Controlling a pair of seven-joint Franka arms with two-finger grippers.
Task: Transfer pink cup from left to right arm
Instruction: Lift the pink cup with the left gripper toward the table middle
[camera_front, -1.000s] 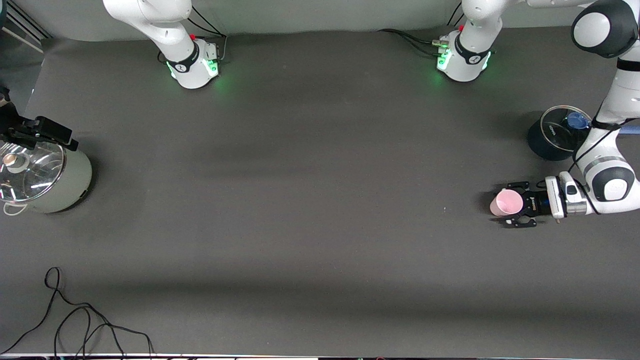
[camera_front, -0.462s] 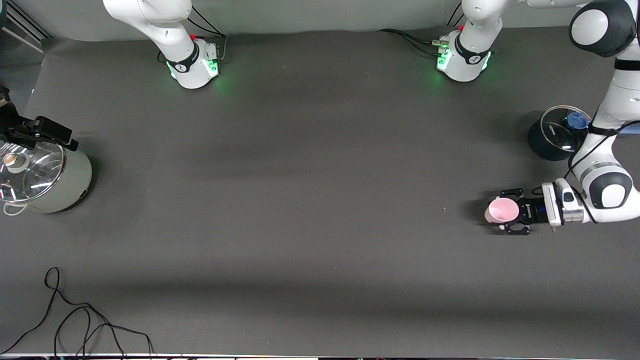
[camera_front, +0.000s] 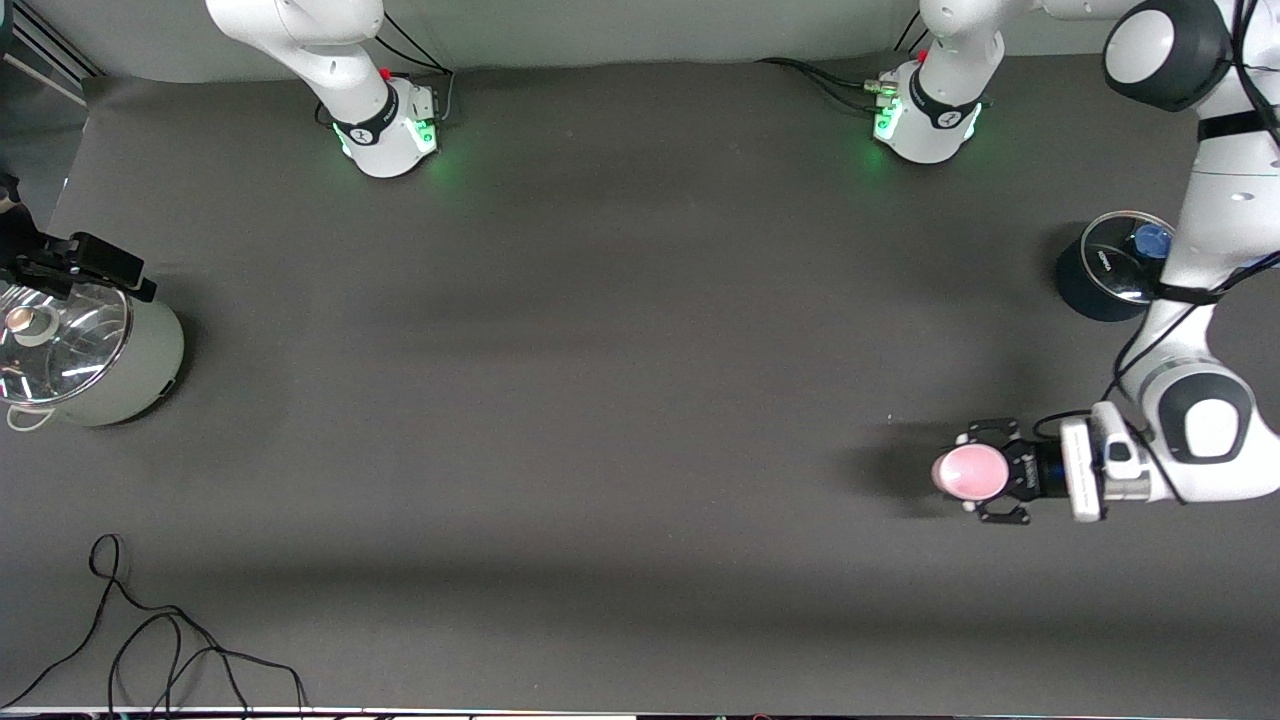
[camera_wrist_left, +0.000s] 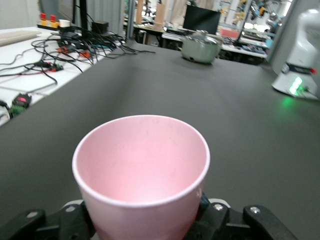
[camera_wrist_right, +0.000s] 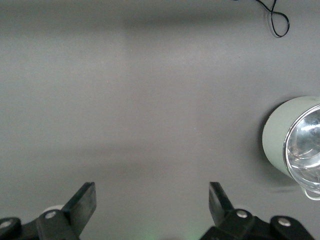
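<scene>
Left pincer (camera_front: 990, 472) now clamps the cup (camera_front: 968, 471), lifted clear of the worktop (camera_front: 600, 400) since a second ago. Right pincer (camera_wrist_right: 152, 200) waits, spread wide, empty; handover pending.

Pink cup (camera_front: 968, 472), small, plain, tapered, no handle; upright, empty, clamped in left gripper (camera_front: 985, 472), above bench nr left arm's end.

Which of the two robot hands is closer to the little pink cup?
Left. The left gripper is shut on the pink cup; the right gripper waits open, apart from it.
</scene>
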